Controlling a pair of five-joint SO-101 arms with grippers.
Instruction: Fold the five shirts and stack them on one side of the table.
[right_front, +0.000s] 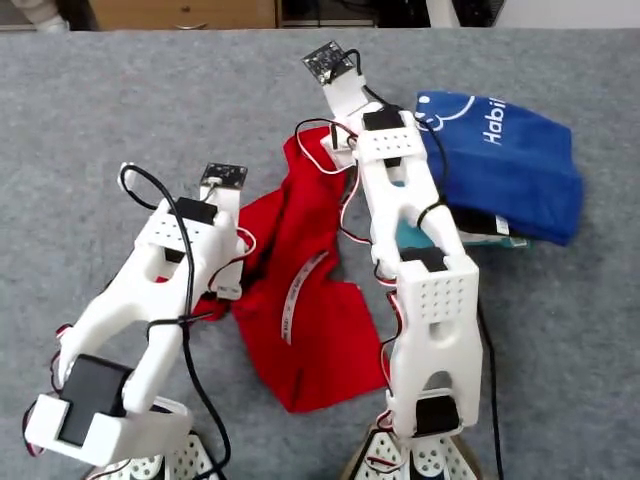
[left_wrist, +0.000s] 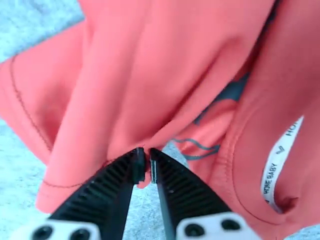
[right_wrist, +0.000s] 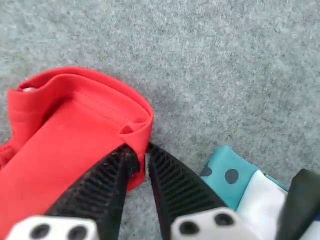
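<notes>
Cloth as thin as this red shirt (right_front: 300, 300) weighs next to nothing and has no stiffness at all: it sags, bunches and slides over itself, so I judge it will follow wherever I pull it and drop into folds wherever I do not. It lies rumpled on the grey table (right_front: 90, 120) between my two arms. The blue shirt (right_front: 510, 165) sits folded on top of a pile at my right side, with a teal spotted shirt (right_wrist: 225, 175) under it. My left claw (left_wrist: 146, 167) is all but closed, its ribbed jaws nipping a small fold at the shirt's loose edge. My right claw (right_wrist: 141, 150) is closed just as far on a stitched, rolled hem at the far end. Hems and seams are the places to hold, I think, being thicker and less likely to slip free; two pinches well apart should keep it stretched flat
</notes>
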